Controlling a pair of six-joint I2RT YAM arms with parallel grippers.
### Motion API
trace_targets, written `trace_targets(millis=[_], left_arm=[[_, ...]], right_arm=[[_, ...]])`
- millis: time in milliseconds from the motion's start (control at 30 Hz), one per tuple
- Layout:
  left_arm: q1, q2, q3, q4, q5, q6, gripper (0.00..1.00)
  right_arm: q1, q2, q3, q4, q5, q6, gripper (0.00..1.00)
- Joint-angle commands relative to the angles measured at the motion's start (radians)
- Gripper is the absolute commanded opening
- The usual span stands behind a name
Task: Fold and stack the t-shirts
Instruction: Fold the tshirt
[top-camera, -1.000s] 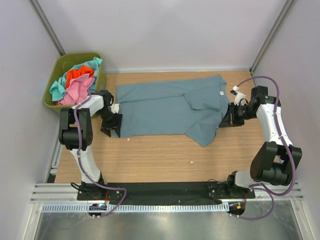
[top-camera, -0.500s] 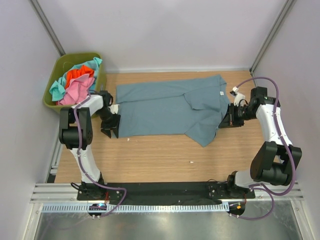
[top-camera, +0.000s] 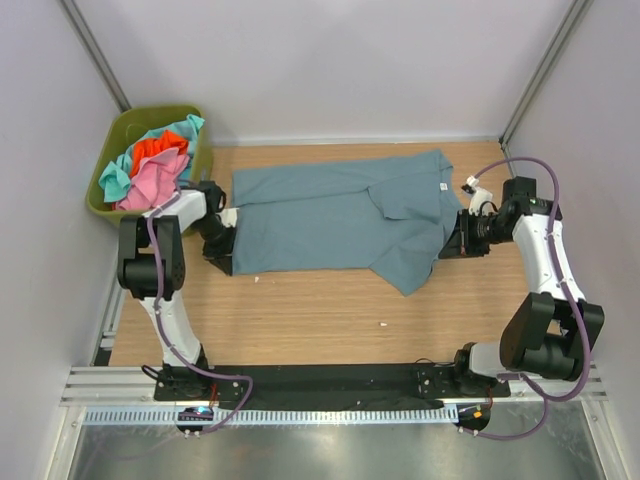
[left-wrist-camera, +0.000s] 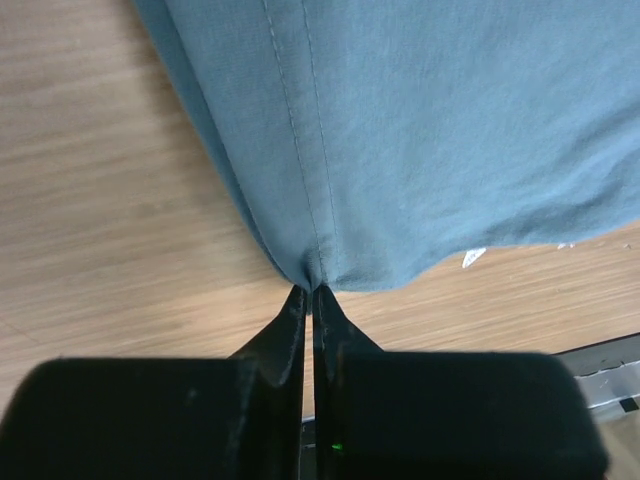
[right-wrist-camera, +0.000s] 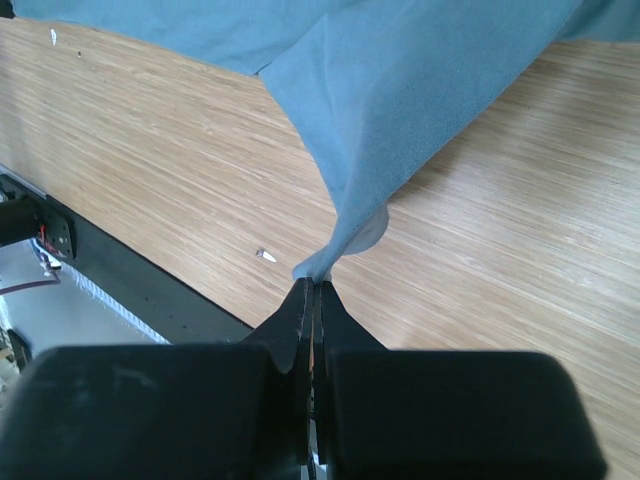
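Pinched shut since a second ago at the left hem of the blue shirt (top-camera: 330, 215), by the left tool (top-camera: 228, 252); little change on the right beyond a slight swing of the elbow.

At 10 o'clock of the worktop (top-camera: 320, 310), by the wall: green bin (top-camera: 110, 140), heaped with a crumpled pink shirt (top-camera: 150, 185), orange-red shirt (top-camera: 160, 150) and turquoise shirt (top-camera: 185, 128).

Just at 4 o'clock of the bin: left tool (left-wrist-camera: 308, 295), closed to a slit on the hem corner of the blue shirt (left-wrist-camera: 450, 130), with a stitched seam running up from the tips.

Across mid-worktop, lying 9 to 3 o'clock: blue shirt, mostly flat, with a flap folded over its right half and a pointed corner toward 6 o'clock. White tag (top-camera: 441, 187) near its 1 o'clock corner.

At 3 o'clock of the shirt: right tool (top-camera: 448, 242), pinched tight (right-wrist-camera: 313, 285) on a peak of blue cloth (right-wrist-camera: 400, 90) raised off the wood.

At 6 o'clock of the shirt, on bare wood: small white speck (top-camera: 381, 323).
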Motion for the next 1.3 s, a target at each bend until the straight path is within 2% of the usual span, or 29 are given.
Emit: trace_targets(millis=[0,300,600,833,1067,1267], left_arm=[[0.005,-0.099,-0.023,0.000,0.029,0.004,0.00],[0.005,-0.234,-0.039,-0.057,0.023,0.054,0.00],[0.005,-0.211,0.091,-0.120,0.055,0.076,0.00],[0.005,-0.150,0.203,-0.155,0.070,0.082,0.00],[0.005,-0.011,0.338,-0.177,0.076,0.090,0.00],[0.009,0.145,0.574,-0.198,0.037,0.102,0.00]], right_arm=[[-0.006,-0.077,0.014,-0.003,0.007,0.001,0.02],[-0.006,-0.171,0.067,-0.014,0.017,0.027,0.01],[-0.006,-0.120,0.228,0.025,0.007,0.079,0.01],[-0.006,-0.057,0.265,0.066,0.010,0.091,0.01],[-0.006,0.087,0.324,0.133,0.017,0.117,0.01],[-0.006,0.364,0.636,0.175,0.009,0.160,0.01]])
